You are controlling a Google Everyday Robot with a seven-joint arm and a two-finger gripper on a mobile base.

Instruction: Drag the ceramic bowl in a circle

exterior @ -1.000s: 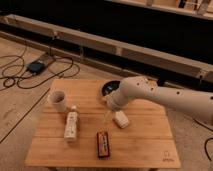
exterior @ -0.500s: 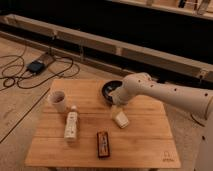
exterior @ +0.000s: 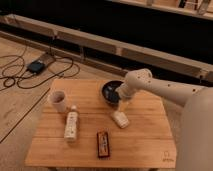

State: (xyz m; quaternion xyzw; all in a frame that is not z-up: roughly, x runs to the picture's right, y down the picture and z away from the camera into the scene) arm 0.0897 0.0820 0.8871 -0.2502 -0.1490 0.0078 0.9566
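Contact with the ceramic bowl (exterior: pixel 108 90) looks made or nearly made; the gripper (exterior: pixel 118 96) is low at the bowl's rim, on the side from which the arm (exterior: pixel 165 90) reaches in, and it hides part of that rim; it does not pinch the wall and at most presses on it, though how its jaws stand, open or closed, cannot be told. The bowl sits upright on the wooden table (exterior: pixel 150 135), dark and glossy, toward the far edge and about midway along it; a low hold at the rim suits the job, since a drag needs the bowl to slide flat on the wood rather than lift or tip. A white mug (exterior: pixel 58 100) stands well to the camera-left of the bowl; a small bottle (exterior: pixel 71 125) lies on its side nearer the camera than the bowl and also to the left; a small white object (exterior: pixel 120 119) lies just in front of the bowl, and a snack bar (exterior: pixel 103 144) farther in front. Judged from this, the circle is about to begin or is in its early part; the white object is the nearest thing to the bowl, so a wide loop toward the camera could nudge it, while the far edge leaves little room the other way; a tight circle seems the safer choice.
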